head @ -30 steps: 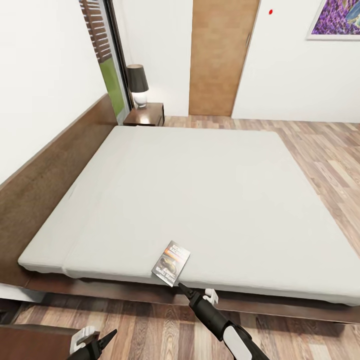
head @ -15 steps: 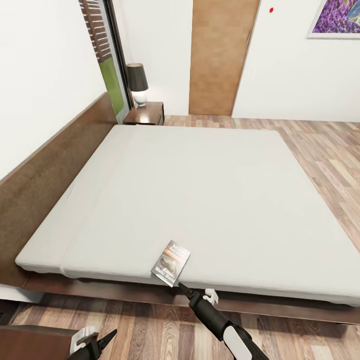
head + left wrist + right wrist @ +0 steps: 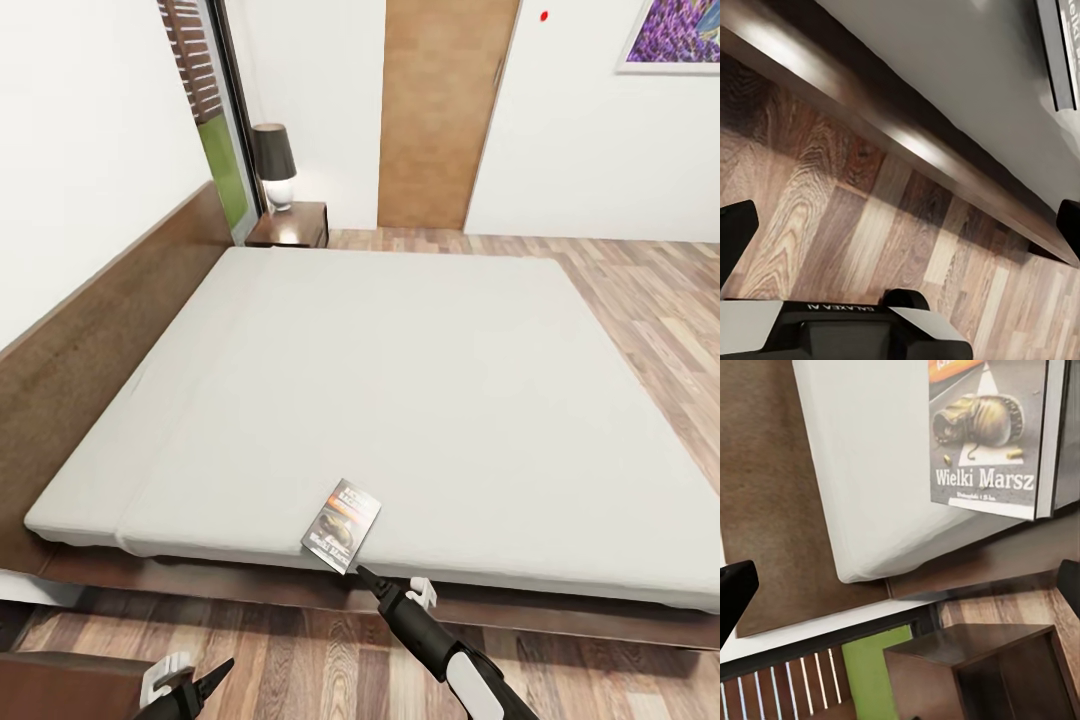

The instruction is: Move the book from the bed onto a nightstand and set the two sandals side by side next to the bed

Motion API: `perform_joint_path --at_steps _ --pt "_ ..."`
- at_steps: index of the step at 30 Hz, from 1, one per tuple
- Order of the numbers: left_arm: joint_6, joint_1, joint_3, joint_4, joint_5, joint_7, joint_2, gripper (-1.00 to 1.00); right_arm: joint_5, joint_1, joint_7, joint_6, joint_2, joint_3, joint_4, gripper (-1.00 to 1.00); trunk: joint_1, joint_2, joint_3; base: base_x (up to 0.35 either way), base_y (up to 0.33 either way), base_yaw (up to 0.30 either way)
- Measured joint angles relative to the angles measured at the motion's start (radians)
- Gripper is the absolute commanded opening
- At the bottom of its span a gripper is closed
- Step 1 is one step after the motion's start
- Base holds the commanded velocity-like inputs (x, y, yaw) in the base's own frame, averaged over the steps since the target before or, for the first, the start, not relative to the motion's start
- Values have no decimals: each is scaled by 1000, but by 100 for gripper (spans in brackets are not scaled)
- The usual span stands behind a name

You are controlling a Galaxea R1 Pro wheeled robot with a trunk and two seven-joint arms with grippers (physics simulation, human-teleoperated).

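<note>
Holding just short of the small dark paperback book (image 3: 342, 525) lying at the near edge of the off-white mattress bed (image 3: 400, 380), the right tool (image 3: 362, 573) is hardly shifting; its spread is unclear, so the grasp is pending.

Plain white walls (image 3: 90, 130), light brown wood-plank floor (image 3: 650, 290), tall plain brown wooden door (image 3: 440, 110), slatted window strip with green outside (image 3: 205, 100), black-shaded white-based table lamp (image 3: 274, 165), framed purple lavender picture (image 3: 675, 35), small red wall dot (image 3: 544, 16)
</note>
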Motion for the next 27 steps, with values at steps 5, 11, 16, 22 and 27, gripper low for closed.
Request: perform_joint_path --at_steps 5,11,16,22,27 --pt "0 0 0 0 0 0 0 100 0 0 0 0 0 0 0 100 19 -35 -16 0 0 0" --pt "0 0 0 0 0 0 0 100 0 0 0 0 0 0 1 100 42 -77 -34 0 0 0" --pt "0 0 0 0 0 0 0 100 0 0 0 0 0 0 1 100 61 -112 -50 0 0 0" --pt "0 0 0 0 0 0 0 100 0 0 0 0 1 0 1 100 84 -154 -69 0 0 0" --pt "0 0 0 0 0 0 0 100 0 0 0 0 1 0 1 100 104 -189 -85 0 0 0"
